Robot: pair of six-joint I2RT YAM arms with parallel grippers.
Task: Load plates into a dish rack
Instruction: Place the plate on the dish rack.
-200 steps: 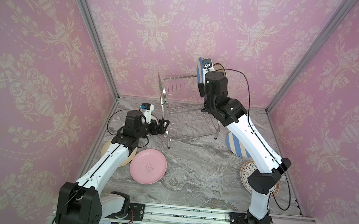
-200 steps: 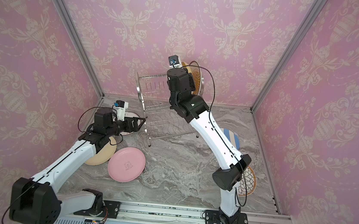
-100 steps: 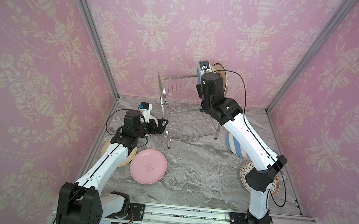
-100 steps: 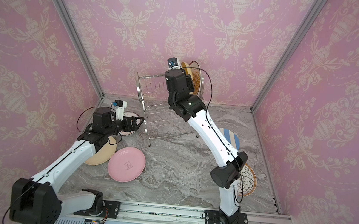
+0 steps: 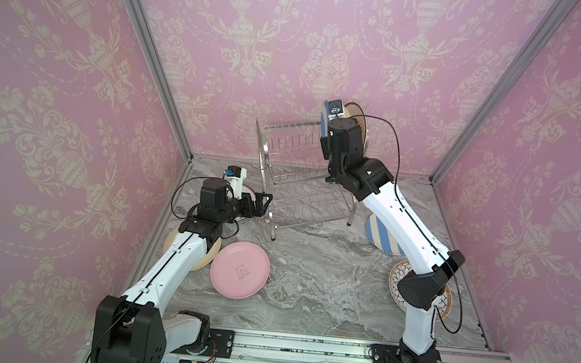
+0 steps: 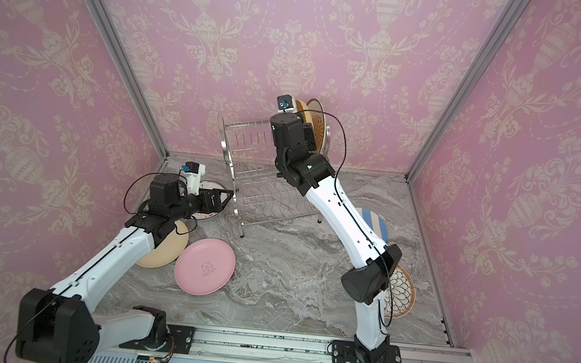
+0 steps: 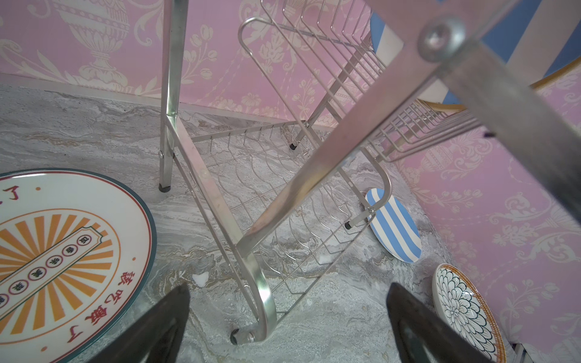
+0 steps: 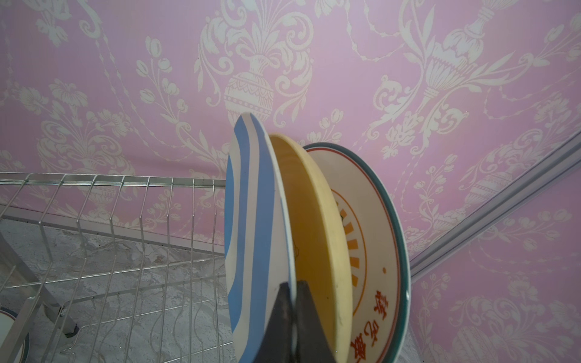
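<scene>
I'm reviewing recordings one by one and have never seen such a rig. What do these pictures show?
Two white robot arms stand at a marble table, each ending in a two-fingered gripper. Two pictures look down from two overhead cameras; the other two come from a camera on each wrist. The right gripper is shut on the rim of a blue-striped plate, upright at the upper shelf of the dish rack beside a yellow plate and a sunburst plate. The left gripper is open, empty, near a rack leg. On the table lie a pink plate, a cream plate, a second striped plate, a petal-patterned plate and another sunburst plate.
</scene>
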